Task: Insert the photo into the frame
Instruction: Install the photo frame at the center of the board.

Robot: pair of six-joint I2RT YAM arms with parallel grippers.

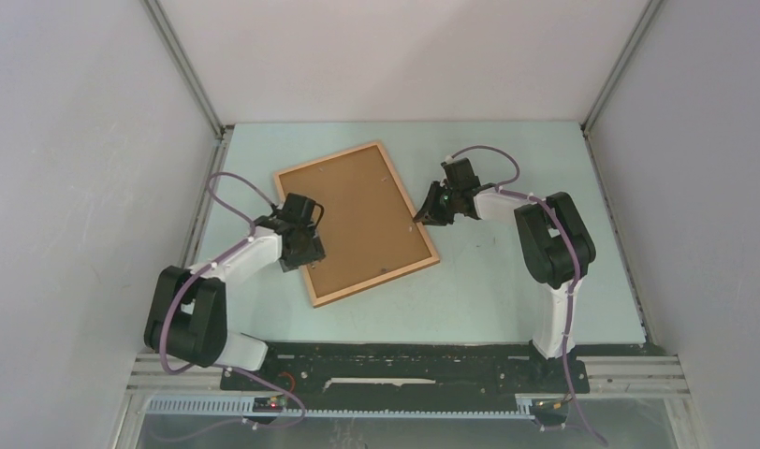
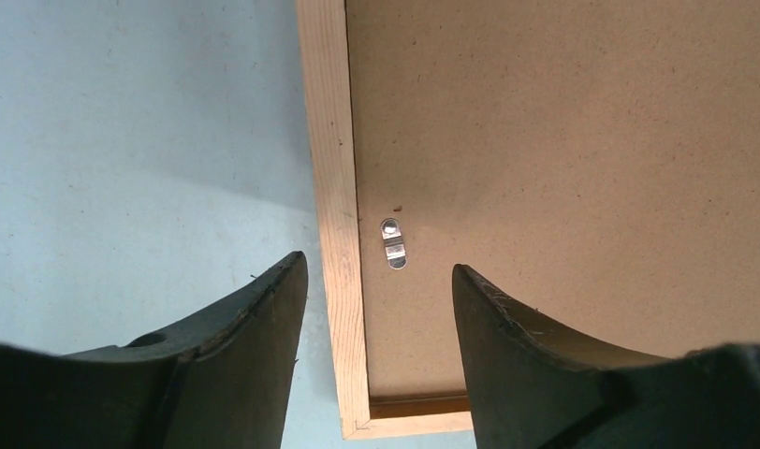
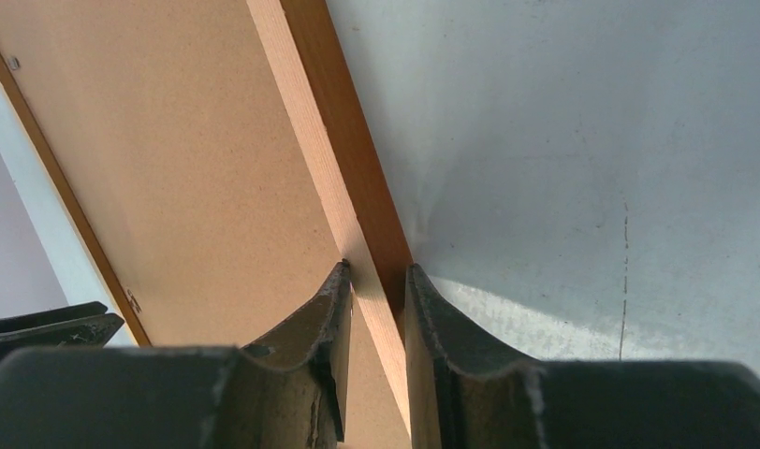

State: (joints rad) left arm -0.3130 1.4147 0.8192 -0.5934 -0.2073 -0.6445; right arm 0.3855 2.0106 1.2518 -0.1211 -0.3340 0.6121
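Looks close to finished. Lying back-up in the middle of the worktop: the frame, with a brown backing board seated inside. No sight of the photo (likely under that board, but hidden). Pinching the frame's right rail with the right gripper fingers; holding the left gripper fingers apart and empty over the left rail, astride a metal clip. Probably left: securing the clips.

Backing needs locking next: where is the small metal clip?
Left wrist view: the metal clip sits on the backing board beside the frame, just ahead of the open left gripper.
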